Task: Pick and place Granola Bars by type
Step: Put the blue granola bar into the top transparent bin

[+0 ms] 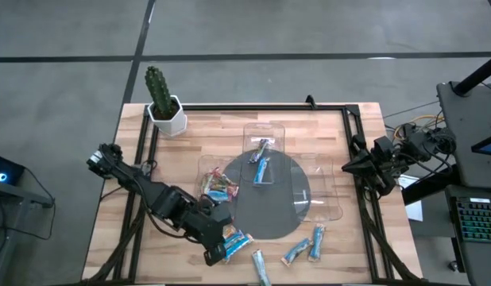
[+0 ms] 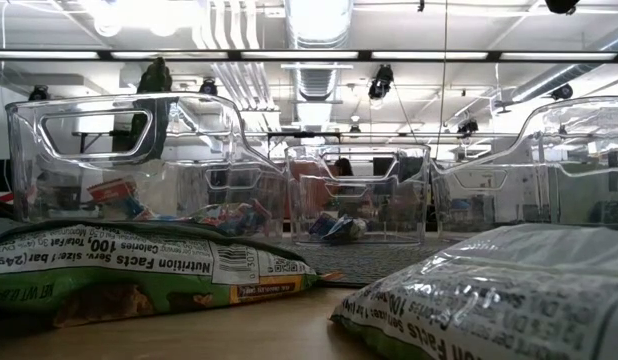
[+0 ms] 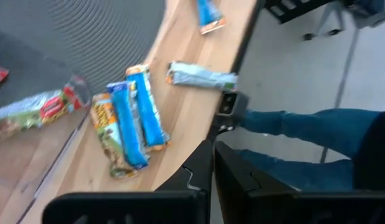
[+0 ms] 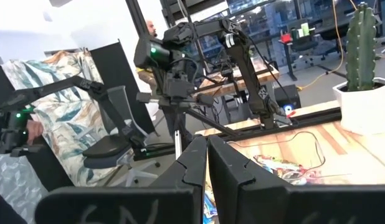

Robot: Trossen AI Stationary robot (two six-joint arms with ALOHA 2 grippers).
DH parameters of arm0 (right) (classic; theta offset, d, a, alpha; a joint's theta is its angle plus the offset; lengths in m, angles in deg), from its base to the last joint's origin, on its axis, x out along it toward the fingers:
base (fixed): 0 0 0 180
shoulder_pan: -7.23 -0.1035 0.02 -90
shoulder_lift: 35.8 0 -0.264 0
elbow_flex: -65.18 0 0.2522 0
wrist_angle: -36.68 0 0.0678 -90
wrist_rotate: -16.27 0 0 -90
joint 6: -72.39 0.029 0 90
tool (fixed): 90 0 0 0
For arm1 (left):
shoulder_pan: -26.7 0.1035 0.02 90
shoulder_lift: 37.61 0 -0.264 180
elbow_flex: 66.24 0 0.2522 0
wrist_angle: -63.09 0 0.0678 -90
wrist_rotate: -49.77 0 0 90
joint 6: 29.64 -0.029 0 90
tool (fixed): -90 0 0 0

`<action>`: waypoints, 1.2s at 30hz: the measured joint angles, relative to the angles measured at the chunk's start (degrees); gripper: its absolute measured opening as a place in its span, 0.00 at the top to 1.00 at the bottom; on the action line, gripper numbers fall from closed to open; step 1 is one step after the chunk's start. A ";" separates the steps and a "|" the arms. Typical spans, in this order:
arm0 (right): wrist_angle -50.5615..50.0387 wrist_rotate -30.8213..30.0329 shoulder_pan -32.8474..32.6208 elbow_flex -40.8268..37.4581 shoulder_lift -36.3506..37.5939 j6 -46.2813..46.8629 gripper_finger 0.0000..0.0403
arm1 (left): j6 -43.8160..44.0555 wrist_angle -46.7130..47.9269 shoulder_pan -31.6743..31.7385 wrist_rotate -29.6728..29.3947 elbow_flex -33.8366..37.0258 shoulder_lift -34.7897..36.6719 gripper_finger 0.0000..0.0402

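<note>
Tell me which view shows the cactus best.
The high view: the whole cactus in its white pot stands at the table's far left corner. The right wrist view shows it cropped, the low view only its dark top behind the tray, the left wrist view nothing.

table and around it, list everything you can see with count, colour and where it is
granola bars: two blue in rear tray, a red-mixed pile in left tray, about five blue along the front edge
clear trays: three, around the mat
mat: one, grey, round, table centre
cactus: one, green, white pot, rear left corner
person's leg: blue jeans, beyond front edge
left hand: shut, front edge by the bars
right hand: shut, right edge, waiting
</note>
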 joint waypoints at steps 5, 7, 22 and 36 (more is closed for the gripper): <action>0.00 0.00 0.01 0.00 0.00 0.02 0.98 | 3.21 2.69 0.00 0.06 0.00 -1.78 1.00; 0.00 -0.01 0.00 0.00 0.00 0.02 0.98 | 4.01 3.57 0.00 0.07 0.02 -2.54 1.00; -0.02 -0.13 0.00 0.00 0.02 -0.15 0.98 | 7.07 2.89 -0.11 0.55 0.02 -11.23 1.00; -0.42 -0.48 0.02 0.00 0.02 -0.15 0.98 | 9.15 0.48 -0.13 2.57 0.02 -19.79 1.00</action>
